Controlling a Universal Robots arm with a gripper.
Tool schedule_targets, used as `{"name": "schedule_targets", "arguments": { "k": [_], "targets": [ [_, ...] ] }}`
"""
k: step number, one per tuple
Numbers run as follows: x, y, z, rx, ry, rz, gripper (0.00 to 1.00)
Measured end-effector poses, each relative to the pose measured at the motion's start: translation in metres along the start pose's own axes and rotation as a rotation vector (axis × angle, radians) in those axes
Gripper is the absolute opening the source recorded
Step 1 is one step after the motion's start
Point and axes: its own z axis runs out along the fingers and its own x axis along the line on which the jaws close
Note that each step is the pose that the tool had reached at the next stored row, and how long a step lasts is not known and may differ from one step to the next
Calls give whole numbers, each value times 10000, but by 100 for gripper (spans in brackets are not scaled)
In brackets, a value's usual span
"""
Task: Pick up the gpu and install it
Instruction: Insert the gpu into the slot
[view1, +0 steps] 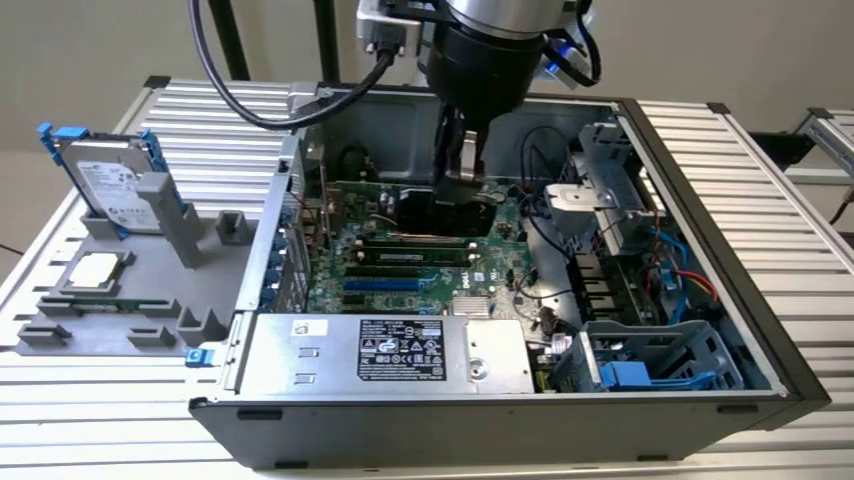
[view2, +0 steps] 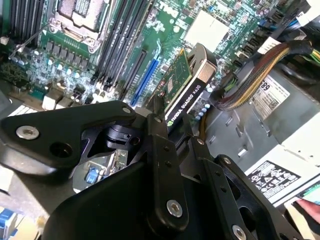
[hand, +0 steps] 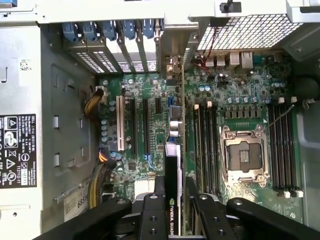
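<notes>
Inside the open computer case (view1: 747, 300), over the green motherboard (hand: 240, 100), the black gripper (hand: 172, 200) is closed on the gpu (view2: 187, 87), a flat green card with a black cooler, held edge-down. Silver hard drive (view1: 114, 185) at 9 o'clock, outside on a grey holder (view1: 174, 280).

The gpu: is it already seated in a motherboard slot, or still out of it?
Out. The gripper holds the gpu edge-on above the motherboard; its slots lie empty below.
</notes>
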Motion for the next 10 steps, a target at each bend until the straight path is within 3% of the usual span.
{"name": "schedule_targets", "arguments": {
  "k": [10],
  "targets": [
    [14,26,186,0,0,-1,0]
  ]
}}
